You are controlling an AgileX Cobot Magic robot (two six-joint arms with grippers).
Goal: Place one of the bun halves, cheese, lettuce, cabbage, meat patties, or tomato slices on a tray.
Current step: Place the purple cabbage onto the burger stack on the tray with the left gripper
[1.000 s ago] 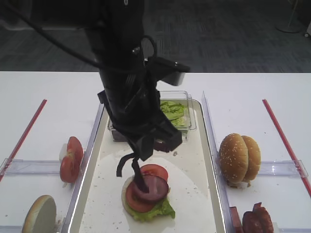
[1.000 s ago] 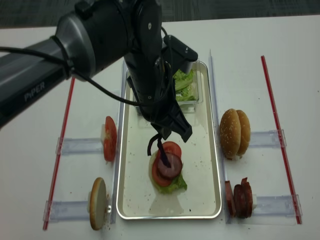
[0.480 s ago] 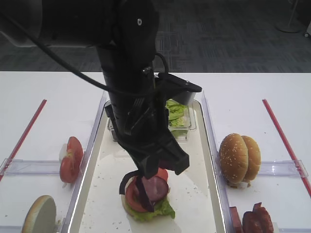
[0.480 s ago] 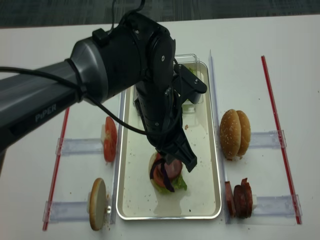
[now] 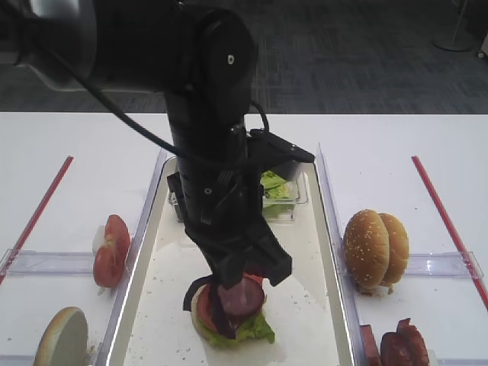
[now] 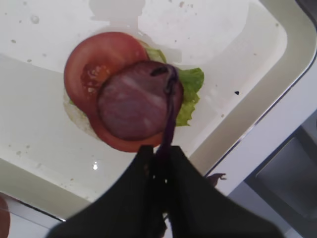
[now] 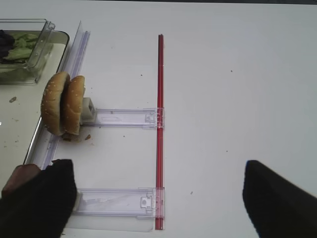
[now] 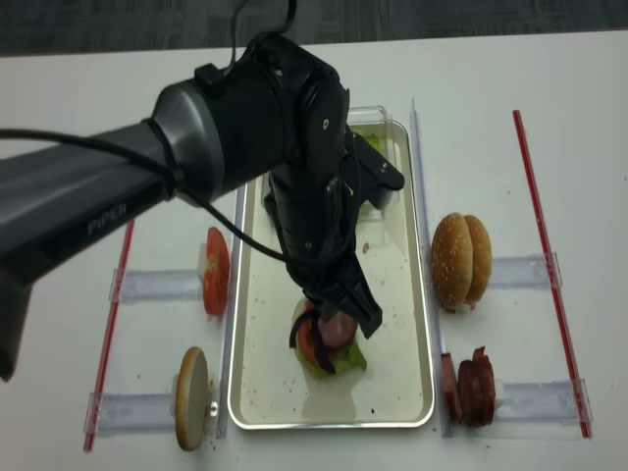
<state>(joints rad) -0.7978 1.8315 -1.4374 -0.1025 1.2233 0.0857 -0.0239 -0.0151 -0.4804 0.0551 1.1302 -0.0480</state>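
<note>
The left gripper (image 6: 161, 161) is pinching a cabbage (image 6: 170, 116) strip over the meat patty (image 6: 134, 105) near the tray's (image 6: 277, 64) near end; releasing off-centre is risking the strip sliding off the stack.

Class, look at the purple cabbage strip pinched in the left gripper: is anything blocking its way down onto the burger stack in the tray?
Nothing visible does. The cabbage hangs from the left gripper directly over the meat patty, its tip draped across the stack in the tray.
</note>
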